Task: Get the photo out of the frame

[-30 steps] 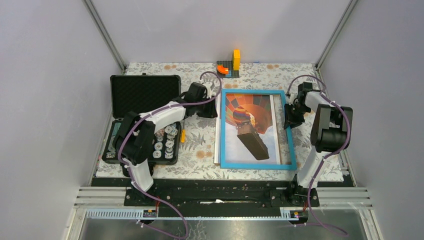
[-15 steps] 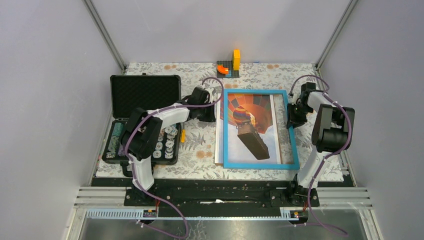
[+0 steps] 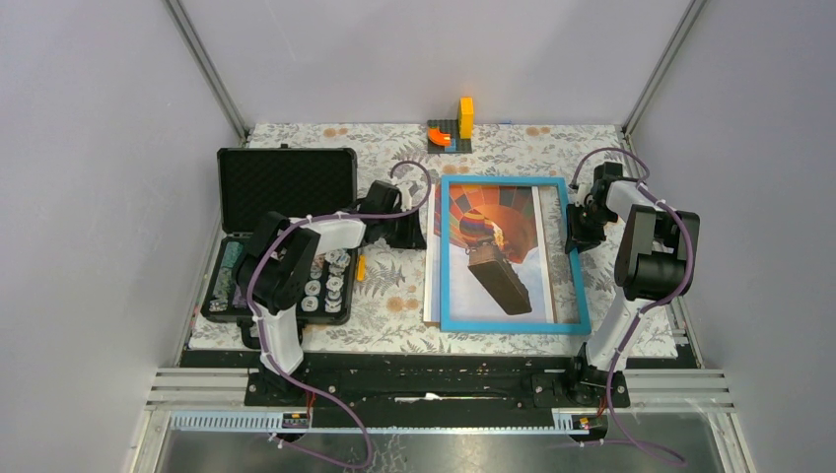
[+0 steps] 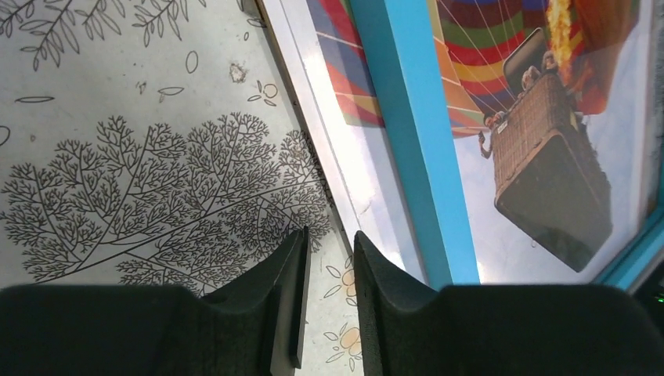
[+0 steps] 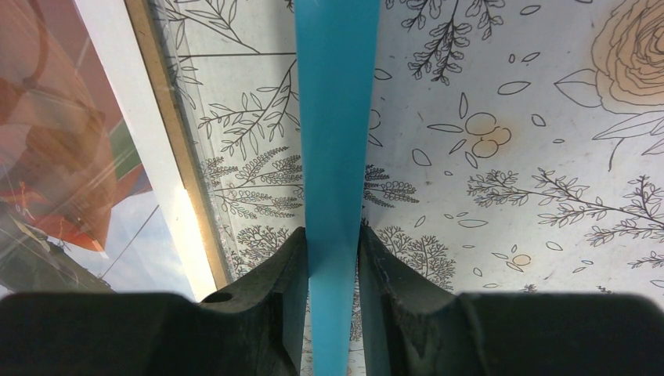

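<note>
Left of the frame (image 3: 513, 325), an open black case (image 3: 286, 182) of round pieces sits on the floral tablecloth (image 3: 394, 296), and orange and yellow blocks (image 3: 455, 126) stand at the far edge. A small yellow piece lies between case and frame. The photo (image 3: 493, 246) lies under the blue border, its left margin poking out. The left gripper (image 4: 329, 235), fingers apart and empty, sits just beside that margin. The right gripper (image 5: 333, 231) clamps the frame's right border.
</note>
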Controlling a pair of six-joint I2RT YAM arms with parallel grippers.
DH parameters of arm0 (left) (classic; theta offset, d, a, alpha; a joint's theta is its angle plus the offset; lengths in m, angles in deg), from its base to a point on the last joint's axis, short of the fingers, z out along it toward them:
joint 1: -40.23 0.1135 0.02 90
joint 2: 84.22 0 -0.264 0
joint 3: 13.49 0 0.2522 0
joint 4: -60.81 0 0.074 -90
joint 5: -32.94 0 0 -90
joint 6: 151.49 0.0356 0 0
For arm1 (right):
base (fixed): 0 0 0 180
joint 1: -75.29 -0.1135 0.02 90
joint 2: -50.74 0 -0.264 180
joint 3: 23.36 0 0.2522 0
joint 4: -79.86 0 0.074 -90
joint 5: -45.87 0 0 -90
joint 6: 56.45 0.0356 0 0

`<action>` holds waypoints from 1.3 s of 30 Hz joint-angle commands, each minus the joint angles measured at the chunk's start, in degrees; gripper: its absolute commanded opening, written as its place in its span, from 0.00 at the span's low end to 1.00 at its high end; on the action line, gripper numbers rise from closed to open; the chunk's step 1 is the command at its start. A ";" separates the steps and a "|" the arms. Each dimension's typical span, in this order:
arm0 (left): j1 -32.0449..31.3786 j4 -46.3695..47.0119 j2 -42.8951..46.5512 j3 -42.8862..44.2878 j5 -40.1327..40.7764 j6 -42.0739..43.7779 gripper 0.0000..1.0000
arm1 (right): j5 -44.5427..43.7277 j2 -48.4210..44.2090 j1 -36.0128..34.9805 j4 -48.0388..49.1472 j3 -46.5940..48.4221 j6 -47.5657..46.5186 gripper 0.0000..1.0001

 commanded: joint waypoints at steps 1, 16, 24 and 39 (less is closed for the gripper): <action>1.50 4.34 1.33 -3.98 -6.93 -2.09 0.32 | -1.93 0.80 0.97 2.57 -1.10 -0.89 0.00; 2.48 7.34 -4.14 -4.45 -12.98 -6.06 0.28 | -1.90 0.85 0.97 2.59 -1.12 -0.82 0.00; 2.81 6.46 -4.82 -4.06 -11.50 -6.56 0.22 | -1.73 0.73 0.97 2.58 -1.19 -0.80 0.00; -2.47 -4.33 -4.14 0.70 7.85 1.13 0.00 | -1.87 1.14 0.97 2.65 -1.30 -0.86 0.00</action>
